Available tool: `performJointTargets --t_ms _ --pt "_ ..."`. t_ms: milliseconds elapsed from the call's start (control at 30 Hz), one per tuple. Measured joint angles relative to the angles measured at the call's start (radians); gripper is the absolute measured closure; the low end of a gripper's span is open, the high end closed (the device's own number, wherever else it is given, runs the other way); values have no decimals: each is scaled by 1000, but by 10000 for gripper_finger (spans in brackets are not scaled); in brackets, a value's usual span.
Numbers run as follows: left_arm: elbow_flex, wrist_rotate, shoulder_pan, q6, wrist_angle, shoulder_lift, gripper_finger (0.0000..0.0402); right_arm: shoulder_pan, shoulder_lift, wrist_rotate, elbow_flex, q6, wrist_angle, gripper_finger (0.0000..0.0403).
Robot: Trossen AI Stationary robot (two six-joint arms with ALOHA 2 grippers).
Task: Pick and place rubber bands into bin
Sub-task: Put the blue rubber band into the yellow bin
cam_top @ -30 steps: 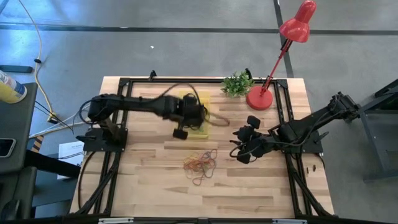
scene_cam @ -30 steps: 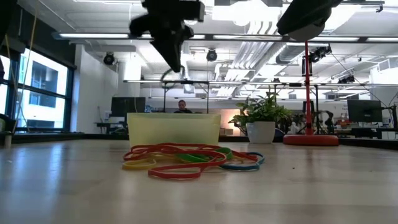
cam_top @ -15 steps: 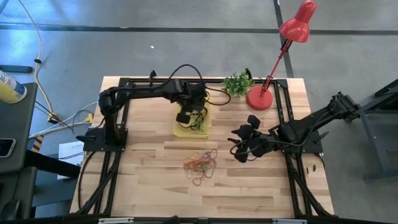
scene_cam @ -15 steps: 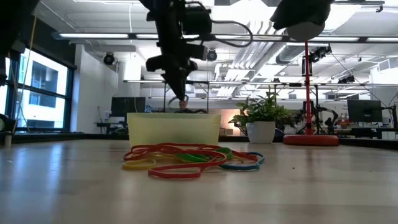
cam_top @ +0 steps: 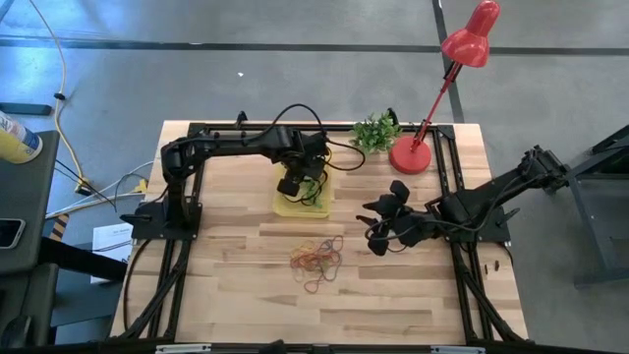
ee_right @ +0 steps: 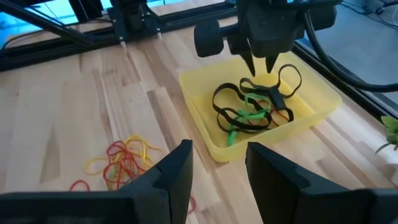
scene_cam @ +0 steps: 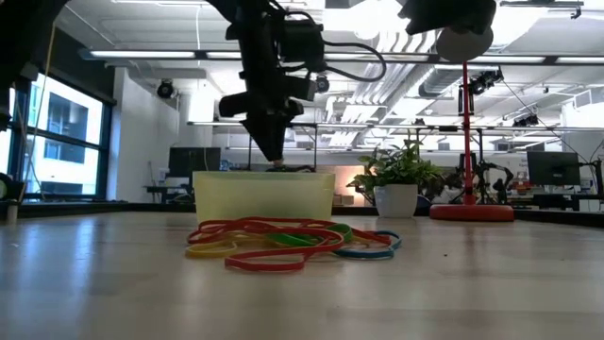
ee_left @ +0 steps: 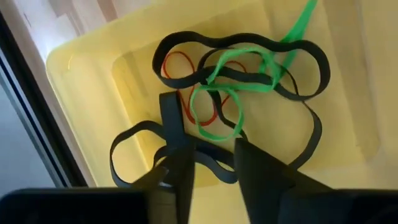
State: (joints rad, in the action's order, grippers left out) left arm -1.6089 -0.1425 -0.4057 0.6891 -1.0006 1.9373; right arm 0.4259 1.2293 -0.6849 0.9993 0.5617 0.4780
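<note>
High view first: I see my left arm reaching from the left edge of the table across to the bin (cam_top: 303,200), which sits in the upper middle of the frame, just left of the small green plant (cam_top: 374,132) and the red lamp base (cam_top: 410,155). The left gripper (cam_top: 298,181) hangs directly over the bin. My right arm lies along the right side of the table, its right gripper (cam_top: 379,228) in the middle right of the frame, above bare wood and well apart from the bin.

From the left wrist view, the left gripper's (ee_left: 211,167) fingers point down into the bin (ee_left: 81,93) with a narrow gap between them, and I see nothing pinched in that gap. Under the tips lie black rubber bands (ee_left: 249,62) tangled with a green one and a couple of red ones, all inside the yellow walls.

On the right wrist view, the right gripper's (ee_right: 219,168) fingers stand spread, holding nothing. Beyond them I see the bin (ee_right: 205,121) with its dark and green loops, the left gripper poised above it in the upper middle of the frame.

A loose pile of rubber bands (cam_top: 316,262), red, orange and yellow, rests on the table in the lower middle of the high view. At table level that pile (scene_cam: 283,243) lies in front of the bin (scene_cam: 263,195).
</note>
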Motion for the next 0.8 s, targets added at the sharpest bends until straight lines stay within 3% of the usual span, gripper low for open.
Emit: performJointTargets --t_ms 200,400,800 --pt "1 42 1 -7 -46 -23 237 -23 0 34 0 -2 -30 263" --pt "0 90 63 -66 -183 -130 217 -51 20 103 0 -40 -29 263" --pt "0 -91 364 -229 -224 -336 215 -133 206 386 0 -92 31 263"
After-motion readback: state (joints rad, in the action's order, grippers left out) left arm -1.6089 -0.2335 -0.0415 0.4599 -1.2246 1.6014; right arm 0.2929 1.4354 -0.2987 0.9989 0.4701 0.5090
